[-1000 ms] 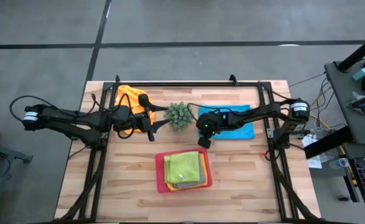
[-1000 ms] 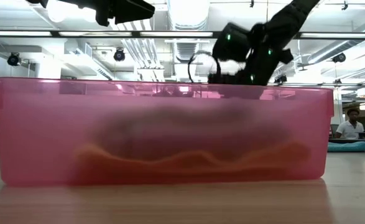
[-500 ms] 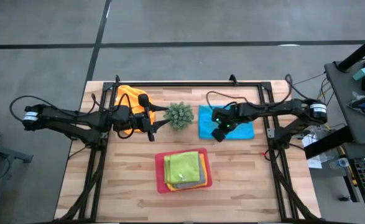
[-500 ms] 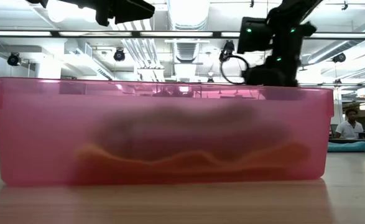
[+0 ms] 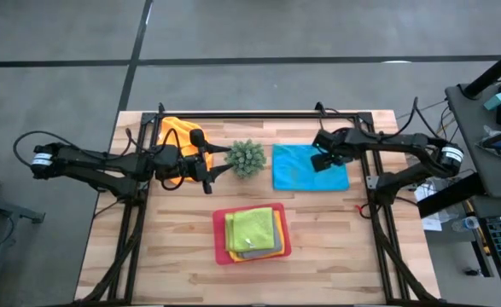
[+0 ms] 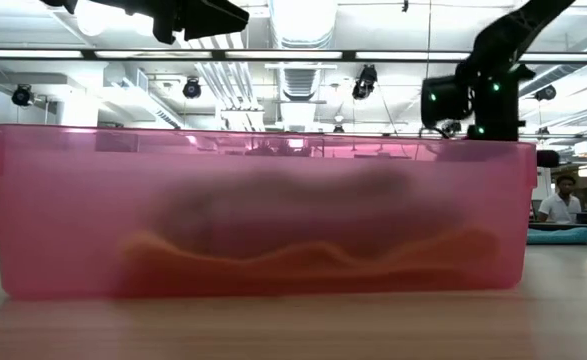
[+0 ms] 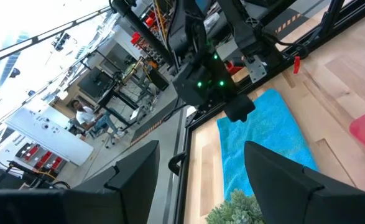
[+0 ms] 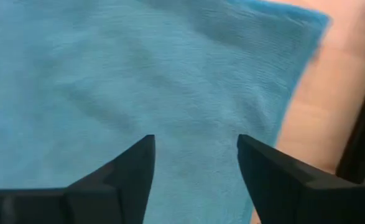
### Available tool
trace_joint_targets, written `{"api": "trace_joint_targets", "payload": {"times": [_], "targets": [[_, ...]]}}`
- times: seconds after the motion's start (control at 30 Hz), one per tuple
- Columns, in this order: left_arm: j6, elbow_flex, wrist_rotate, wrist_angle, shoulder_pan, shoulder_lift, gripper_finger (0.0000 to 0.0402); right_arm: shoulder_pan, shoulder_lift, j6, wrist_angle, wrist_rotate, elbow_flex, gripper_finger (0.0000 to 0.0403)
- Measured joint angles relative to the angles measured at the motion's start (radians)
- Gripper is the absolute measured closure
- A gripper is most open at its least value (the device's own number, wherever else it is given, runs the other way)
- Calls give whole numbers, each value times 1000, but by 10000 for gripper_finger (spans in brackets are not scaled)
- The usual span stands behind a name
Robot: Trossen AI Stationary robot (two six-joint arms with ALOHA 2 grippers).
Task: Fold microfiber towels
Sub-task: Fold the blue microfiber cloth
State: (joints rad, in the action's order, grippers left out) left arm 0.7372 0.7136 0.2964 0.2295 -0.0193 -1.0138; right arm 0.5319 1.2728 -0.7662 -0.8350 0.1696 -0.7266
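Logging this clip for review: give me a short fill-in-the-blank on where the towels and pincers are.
1. The right pincer hangs with open fingers over the ____ towel.
2. The left pincer is beside the ____ towel.
3. The pink tray holds a stack topped by the ____ towel.

Missing words: light blue; orange; lime green

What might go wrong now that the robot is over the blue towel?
The right gripper, fingers open, hangs over the light blue towel near its far right part. If it pinches only a little fuzz there, the fold may come out crooked. The spiky plant stands right beside the towel's left edge, so a dragged towel may bump it. The left gripper waits by the orange towel.
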Motion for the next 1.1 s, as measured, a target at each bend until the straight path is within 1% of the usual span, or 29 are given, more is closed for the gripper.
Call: {"api": "trace_joint_targets", "payload": {"times": [0.13,0.27,0.37,0.6,0.67,0.73,0.83,0.93,1.1], "targets": [[0,0,0,1,0,0,182,27,0,-27,-2,-1,28,162],[0,0,0,1,0,0,182,53,-2,-48,-53,18,30,156],[2,0,0,1,0,0,182,78,4,-46,7,32,49,158],[1,0,0,-1,0,0,182,124,44,-8,73,-20,100,159],[1,0,0,-1,0,0,182,126,41,35,104,-57,105,157],[2,-1,0,-1,0,0,182,124,32,68,194,-172,102,157],[2,-1,0,-1,0,0,182,120,18,92,272,-285,105,163],[2,-1,0,0,0,0,182,121,15,114,333,-329,103,172],[2,-1,0,0,0,0,182,121,14,116,344,-330,103,195]]}}
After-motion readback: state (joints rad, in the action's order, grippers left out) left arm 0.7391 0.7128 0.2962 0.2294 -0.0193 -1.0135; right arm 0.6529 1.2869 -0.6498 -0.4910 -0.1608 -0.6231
